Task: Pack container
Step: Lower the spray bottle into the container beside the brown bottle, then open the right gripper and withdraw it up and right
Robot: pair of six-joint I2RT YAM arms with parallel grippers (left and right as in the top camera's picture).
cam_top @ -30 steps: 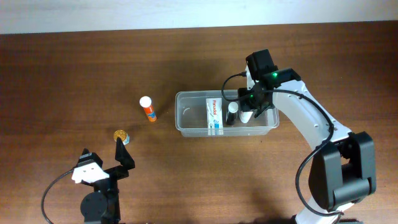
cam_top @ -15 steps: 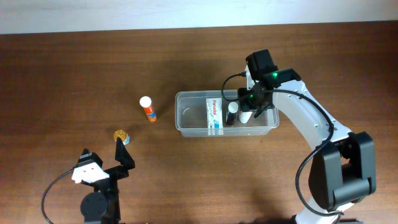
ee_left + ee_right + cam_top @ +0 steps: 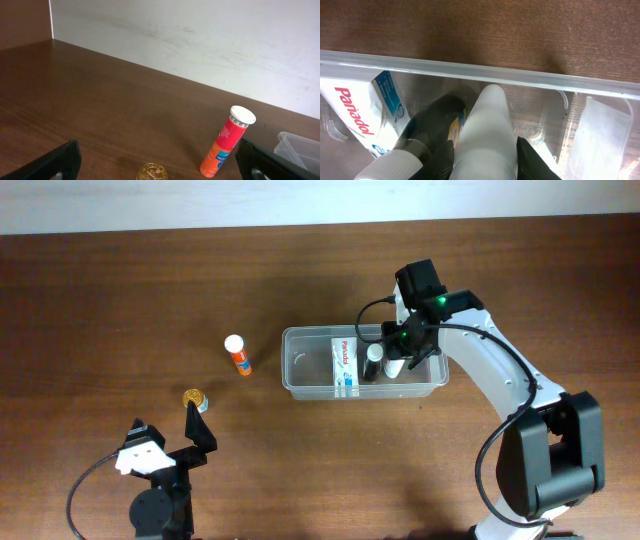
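Note:
The clear plastic container (image 3: 300, 370) sits mid-table and holds a white Panadol box (image 3: 345, 364) and a black bottle with a white cap (image 3: 373, 361). My right gripper (image 3: 399, 360) is inside the container, opening to let go of a white bottle (image 3: 486, 132), next to the black bottle (image 3: 427, 127) and the box (image 3: 355, 112). The container's rim (image 3: 530, 77) crosses the right wrist view. An orange tube with a white cap (image 3: 238, 355) lies left of the container. A small gold-lidded jar (image 3: 194, 398) stands nearer my left gripper (image 3: 170, 442), which is open and empty.
In the left wrist view the orange tube (image 3: 226, 142) and the gold jar (image 3: 153, 172) sit ahead of my open left fingers (image 3: 160, 160), with a container corner (image 3: 300, 147) at far right. A white wall borders the table's far edge.

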